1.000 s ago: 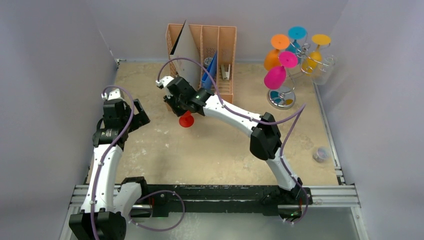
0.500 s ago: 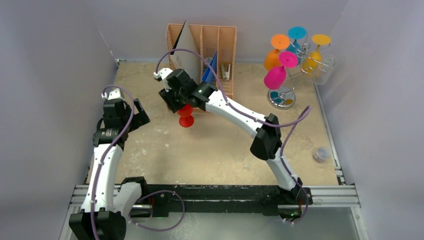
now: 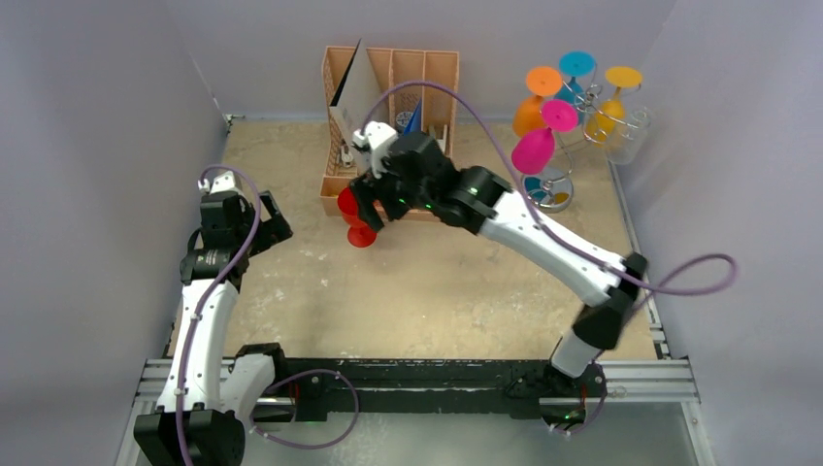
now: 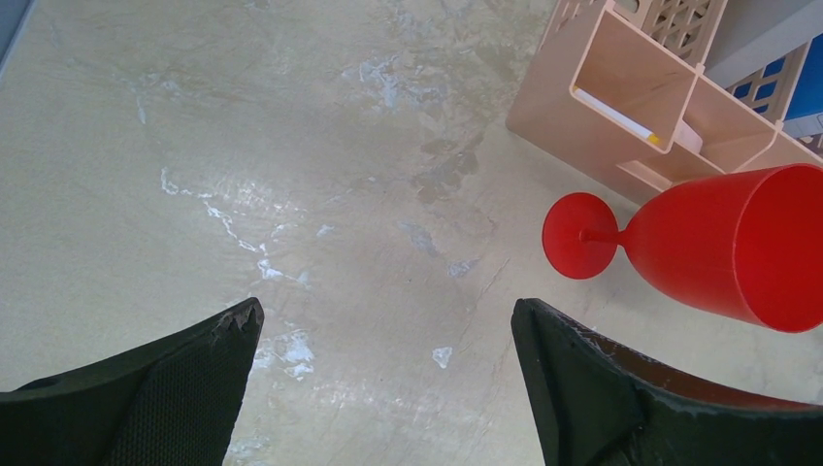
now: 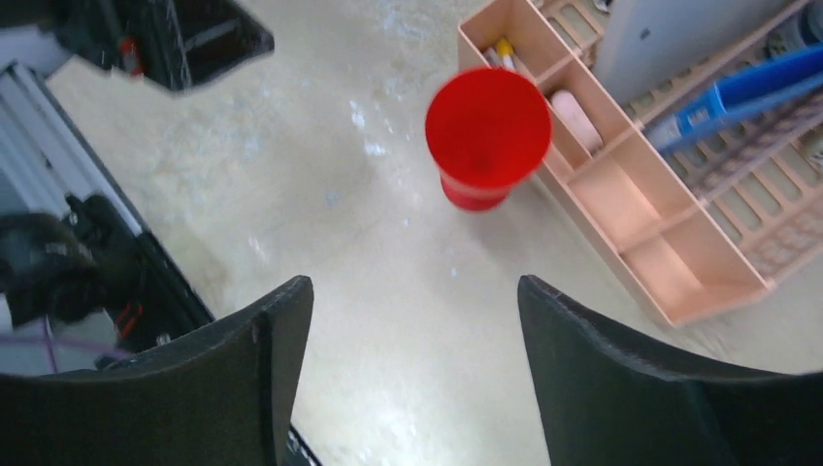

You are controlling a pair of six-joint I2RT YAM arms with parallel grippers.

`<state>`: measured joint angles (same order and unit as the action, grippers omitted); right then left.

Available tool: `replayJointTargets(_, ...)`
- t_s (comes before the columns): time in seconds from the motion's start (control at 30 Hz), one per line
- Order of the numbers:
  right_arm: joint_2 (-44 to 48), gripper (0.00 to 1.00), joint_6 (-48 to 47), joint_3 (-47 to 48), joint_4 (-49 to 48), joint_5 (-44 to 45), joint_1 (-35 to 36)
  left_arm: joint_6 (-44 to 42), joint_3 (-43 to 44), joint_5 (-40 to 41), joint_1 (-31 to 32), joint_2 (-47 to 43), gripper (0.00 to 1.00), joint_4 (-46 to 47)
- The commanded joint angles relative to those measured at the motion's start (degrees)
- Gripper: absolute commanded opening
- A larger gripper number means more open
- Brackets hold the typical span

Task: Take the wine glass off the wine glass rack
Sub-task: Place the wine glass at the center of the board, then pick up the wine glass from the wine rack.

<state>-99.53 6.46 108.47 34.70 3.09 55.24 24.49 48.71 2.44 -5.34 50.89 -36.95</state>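
Beige tabletop [image 3: 437, 291], red wine glass [image 4: 718, 248] beside organiser [image 3: 442, 78]

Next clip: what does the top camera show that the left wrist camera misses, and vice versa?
Top only: the wine glass rack with coloured glasses hanging, and the right gripper near the red glass. Left wrist only: a close look at a white, yellow-tipped item in an end pocket of the peach organiser. Both: the red glass upright beside that organiser.

The top camera looks steeply down over the whole table [image 3: 437, 291]. Both wrist cameras look down from close, sharing the red glass [image 4: 718, 248] and organiser [image 4: 631, 97].
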Motion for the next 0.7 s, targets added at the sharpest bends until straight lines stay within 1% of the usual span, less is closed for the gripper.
replayJointTargets(0.0, 14.84, 0.86, 3.62, -14.32, -2.67, 3.70, 0.38, 0.21, -0.06, -0.81, -0.37, 0.08, 0.99, 1.83)
replayJointTargets(0.03, 18.51, 0.92, 4.99, -18.94, -3.99, 6.58, 0.26, 0.21, -0.18, -0.96, -0.37, 0.08, 0.99, 1.87)
replayJointTargets(0.07, 22.29, 0.94, 6.02, -22.95, -5.12, 8.89, 0.11, 0.21, -0.19, -1.09, -0.37, 0.16, 0.99, 1.88)
replayJointTargets(0.17, 31.00, 0.96, 8.67, -30.54, -4.31, 13.74, -0.76, 0.21, -0.15, -1.63, -0.37, 0.57, 0.99, 1.97)
replayJointTargets(0.3, 36.26, 0.99, 12.40, -31.35, 4.39, 16.46, -3.68, 0.21, -0.23, -2.17, -0.37, 1.15, 0.99, 1.97)
replayJointTargets(0.4, 37.73, 0.99, 16.97, -30.06, 12.76, 15.96, -8.12, 0.12, -0.11, -2.17, -0.37, 1.78, 0.99, 1.65)
replayJointTargets(0.57, 42.40, 0.99, 20.82, -32.23, 13.12, 8.21, -17.89, -0.52, -0.34, -4.11, -0.37, 1.49, 0.99, 1.77)
replayJointTargets(0.67, 42.35, 0.99, 20.66, -28.88, 15.26, 5.90, -21.09, -0.76, -0.47, -4.77, -0.37, 1.55, 0.99, 2.08)
